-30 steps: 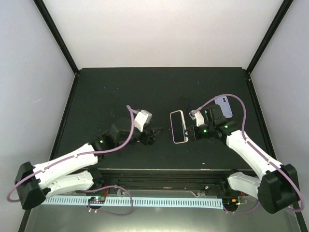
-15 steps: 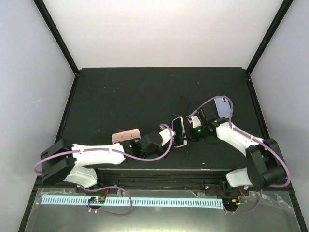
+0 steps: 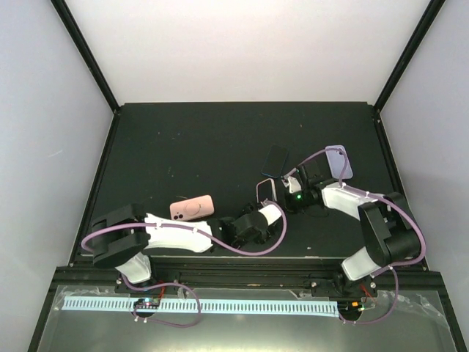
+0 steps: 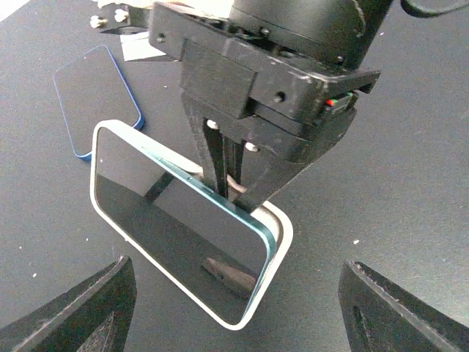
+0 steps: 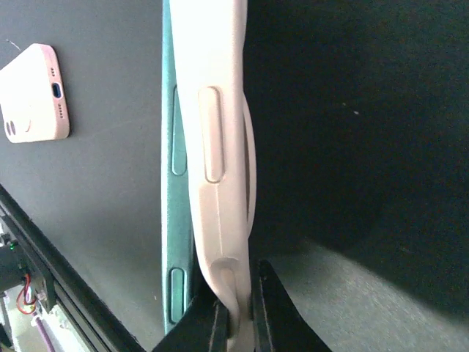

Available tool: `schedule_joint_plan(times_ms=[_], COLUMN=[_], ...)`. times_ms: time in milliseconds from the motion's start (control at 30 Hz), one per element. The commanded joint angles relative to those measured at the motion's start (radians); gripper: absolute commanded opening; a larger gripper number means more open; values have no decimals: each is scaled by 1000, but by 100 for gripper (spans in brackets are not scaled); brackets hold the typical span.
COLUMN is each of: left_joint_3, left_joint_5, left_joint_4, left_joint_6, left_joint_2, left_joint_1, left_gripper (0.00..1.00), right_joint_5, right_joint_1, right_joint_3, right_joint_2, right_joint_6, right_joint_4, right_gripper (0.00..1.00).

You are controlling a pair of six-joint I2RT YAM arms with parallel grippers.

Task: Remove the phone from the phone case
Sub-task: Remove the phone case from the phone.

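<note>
The phone [image 4: 176, 213], with a dark screen and a teal frame, sits in a white case [image 4: 283, 233] and stands up on one long edge. My right gripper [image 5: 236, 317] is shut on the case's rim [image 5: 220, 147], and the phone's teal side [image 5: 173, 220] stands slightly apart from the case there. In the top view the case [image 3: 267, 192] is right of centre with my right gripper [image 3: 286, 195] beside it. My left gripper [image 4: 238, 308] is wide open and empty, just in front of the phone and not touching it; in the top view it [image 3: 258, 217] is below the case.
A pink phone case [image 3: 193, 207] lies flat to the left, also in the right wrist view [image 5: 33, 95]. A blue-rimmed phone [image 3: 276, 159] lies behind the held one, also in the left wrist view [image 4: 95, 95]. A lilac phone [image 3: 339, 161] lies at the right.
My left arm has swung right and toward the front edge, uncovering the pink case. My right gripper has lowered the cased phone toward the table.
</note>
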Motion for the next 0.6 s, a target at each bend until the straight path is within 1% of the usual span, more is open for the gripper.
schedule_joint_plan(times_ms=[0, 133, 233, 400, 500, 567], left_joint_3=[52, 82, 124, 173, 184, 201], left_joint_5=[-73, -84, -88, -148, -157, -175], left_joint_4=[35, 32, 20, -32, -54, -89], left_joint_6=[68, 79, 88, 98, 91, 80], left_joint_2=[51, 92, 125, 171, 178, 181], left_joint_1=[-9, -9, -6, -4, 0, 1], left_gripper=[76, 73, 68, 64, 58, 56], right_joint_5=[-62, -83, -103, -109, -111, -123], right_joint_1=[3, 3, 0, -17, -28, -37], right_joint_3=[47, 49, 49, 48, 42, 40], right_joint_2=[31, 30, 16, -14, -19, -15], right_joint_6=[-19, -16, -32, -33, -31, -31], right_joint_4=[22, 12, -2, -6, -3, -4], right_gripper=[1, 1, 1, 1, 1, 1])
